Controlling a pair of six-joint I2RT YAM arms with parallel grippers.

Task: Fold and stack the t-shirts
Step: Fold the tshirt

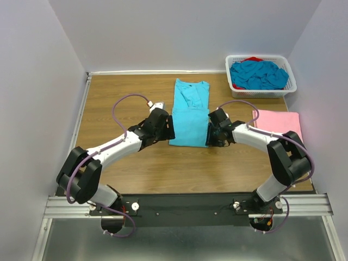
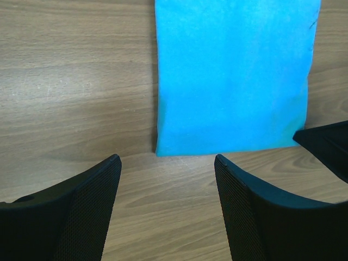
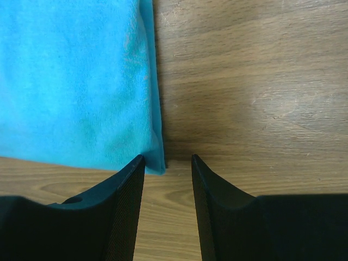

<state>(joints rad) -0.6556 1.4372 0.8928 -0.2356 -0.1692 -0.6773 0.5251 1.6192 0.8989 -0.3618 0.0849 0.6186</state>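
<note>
A turquoise t-shirt (image 1: 189, 117) lies flat at the middle of the table, folded into a long narrow strip with the collar at the far end. My left gripper (image 1: 169, 130) stands open just off its near left corner, with only bare wood between the jaws (image 2: 167, 159); the shirt (image 2: 234, 76) lies beyond the fingertips. My right gripper (image 1: 209, 132) is open at the near right corner (image 3: 167, 157), its left finger beside the shirt's (image 3: 70, 81) edge and gripping nothing. A folded pale pink t-shirt (image 1: 278, 120) lies at the right, partly behind the right arm.
A white lattice basket (image 1: 261, 92) at the back right holds crumpled turquoise t-shirts (image 1: 258, 75) and a bit of red cloth (image 1: 253, 58). Walls close in the table on the left, back and right. The right gripper's dark fingertip (image 2: 326, 144) shows in the left wrist view.
</note>
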